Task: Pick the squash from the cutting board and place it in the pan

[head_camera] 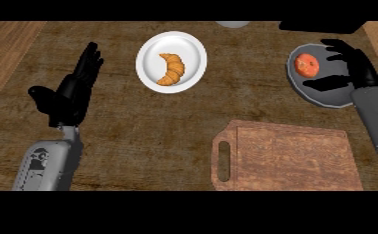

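A round orange-red squash (306, 66) lies in the grey pan (322, 98) at the right edge of the counter. My right hand (356, 68) hovers over the pan just right of the squash, fingers spread and apart from it, thumb stretched across the pan's floor. The brown wooden cutting board (291, 156) with a handle slot sits at the lower right and carries nothing. At the left, my left hand (74, 85) rests open with fingers pointing up.
A white plate (190, 48) holding a croissant (171, 69) stands at top centre. The rim of a pale round object (233, 24) shows at the top edge. A separate black object (321, 26) runs along the top right.
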You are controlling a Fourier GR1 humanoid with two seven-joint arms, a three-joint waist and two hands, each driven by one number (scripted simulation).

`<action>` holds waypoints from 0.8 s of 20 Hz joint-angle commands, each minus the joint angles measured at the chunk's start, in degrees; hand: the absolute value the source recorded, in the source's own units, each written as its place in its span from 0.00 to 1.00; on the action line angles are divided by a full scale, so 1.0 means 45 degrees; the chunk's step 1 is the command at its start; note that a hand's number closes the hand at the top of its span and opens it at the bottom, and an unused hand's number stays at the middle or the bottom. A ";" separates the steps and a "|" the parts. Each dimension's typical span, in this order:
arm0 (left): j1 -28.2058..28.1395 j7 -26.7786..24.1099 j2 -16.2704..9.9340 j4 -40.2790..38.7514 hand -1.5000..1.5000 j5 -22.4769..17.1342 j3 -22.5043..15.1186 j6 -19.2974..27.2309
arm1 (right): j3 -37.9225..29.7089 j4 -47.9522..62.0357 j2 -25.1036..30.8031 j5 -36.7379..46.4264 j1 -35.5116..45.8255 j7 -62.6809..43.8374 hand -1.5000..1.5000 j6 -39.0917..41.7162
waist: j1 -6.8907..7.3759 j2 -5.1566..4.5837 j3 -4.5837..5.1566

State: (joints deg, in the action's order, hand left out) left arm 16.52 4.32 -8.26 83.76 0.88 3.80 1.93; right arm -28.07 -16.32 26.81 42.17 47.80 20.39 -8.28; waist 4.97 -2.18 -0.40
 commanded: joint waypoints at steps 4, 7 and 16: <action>0.0211 0.0367 -0.0495 0.0154 0.50 -0.0203 0.0411 -0.0188 | -0.1155 0.0566 0.0092 -0.1182 -0.0079 0.2358 0.00 0.0099 | -0.0138 0.0054 -0.0009; 0.0181 0.0565 -0.0076 0.0422 0.50 -0.0130 0.0283 0.0235 | -0.2074 0.0480 0.0315 -0.2167 -0.0123 0.3200 0.00 0.0292 | -0.0381 0.0181 0.0002; -0.0369 -0.0095 -0.0040 -0.0367 0.50 0.0126 0.0563 0.0535 | -0.3034 0.0866 0.2046 -0.3887 -0.1794 0.5322 0.00 0.5791 | -0.1122 0.0432 0.0071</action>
State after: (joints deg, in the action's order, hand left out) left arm 13.91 3.92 -8.81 83.94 0.95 5.59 2.94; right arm -40.86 -12.50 32.40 27.02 42.35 41.04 7.55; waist 1.42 -0.72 -0.20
